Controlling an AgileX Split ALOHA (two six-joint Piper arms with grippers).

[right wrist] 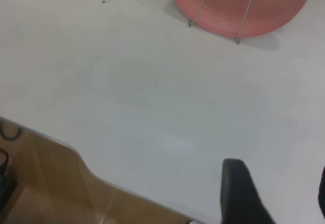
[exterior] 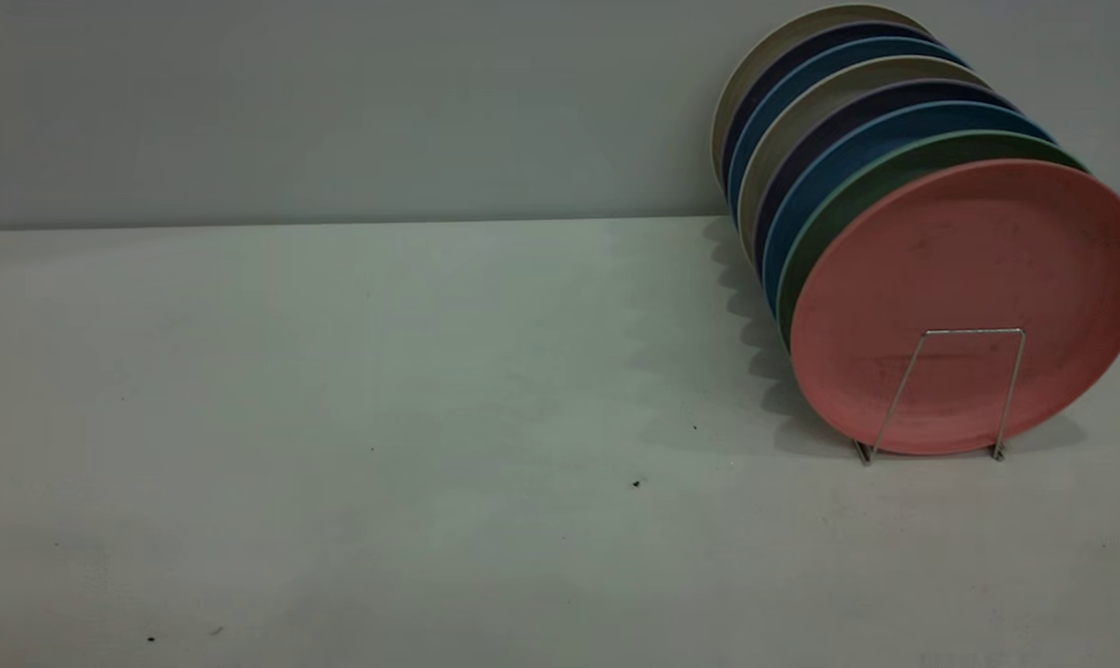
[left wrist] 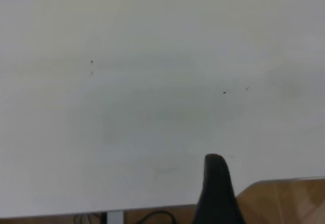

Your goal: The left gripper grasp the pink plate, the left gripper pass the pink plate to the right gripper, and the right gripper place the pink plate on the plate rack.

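one black finger of the left gripper (left wrist: 217, 193) pokes up over the white table (left wrist: 152, 107), near its edge, and holds nothing. i cannot tell if it is open. two dark fingers of the right gripper (right wrist: 277, 196) sit wide apart over the table, holding nothing. farther off, the pink plate (exterior: 968, 306) stands on edge in the plate rack (exterior: 931, 394), at the front of a row of other plates (exterior: 856, 102).
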